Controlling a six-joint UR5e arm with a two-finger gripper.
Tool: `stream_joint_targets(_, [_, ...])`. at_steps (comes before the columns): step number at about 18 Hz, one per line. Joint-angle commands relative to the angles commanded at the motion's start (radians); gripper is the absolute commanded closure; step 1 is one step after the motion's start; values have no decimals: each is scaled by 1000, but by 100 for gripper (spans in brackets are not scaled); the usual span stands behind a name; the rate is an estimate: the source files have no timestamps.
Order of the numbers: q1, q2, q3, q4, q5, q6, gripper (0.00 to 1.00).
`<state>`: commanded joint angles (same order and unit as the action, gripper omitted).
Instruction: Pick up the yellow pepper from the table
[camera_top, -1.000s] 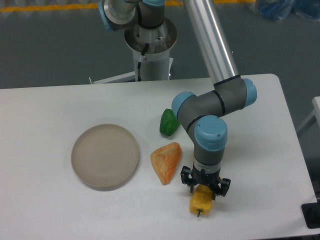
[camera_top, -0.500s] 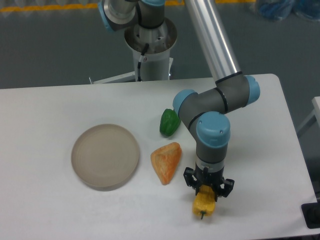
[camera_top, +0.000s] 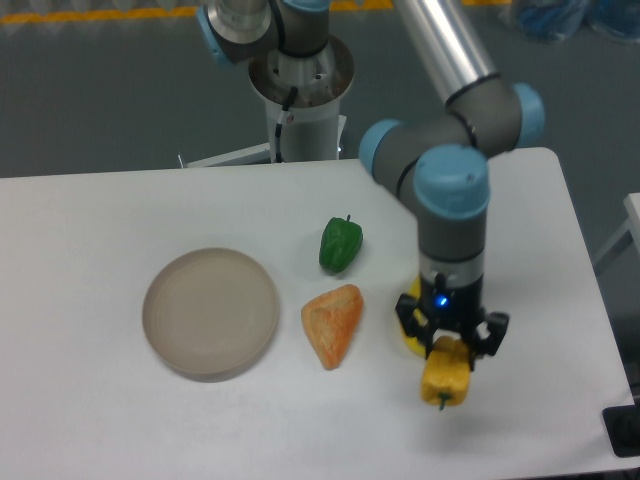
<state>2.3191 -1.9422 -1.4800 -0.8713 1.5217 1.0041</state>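
Gripper (camera_top: 447, 345) clamps the yellow pepper (camera_top: 445, 380), lower right of frame; lift step, so raise it clear of the table (camera_top: 120, 420).

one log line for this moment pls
phase: lift | gripper: shut on yellow pepper | pepper: off table | nearby: orange wedge, green pepper

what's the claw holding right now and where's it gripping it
The claw is shut on the yellow pepper, gripping its upper end; the stem end hangs down, lifted above the table.
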Motion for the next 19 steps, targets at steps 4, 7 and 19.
stream_joint_targets(4, [34, 29, -54, 1, 2, 97, 58])
stream_joint_targets(7, [31, 29, -54, 1, 9, 97, 58])
stream_joint_targets(19, [28, 25, -52, 5, 25, 94, 58])
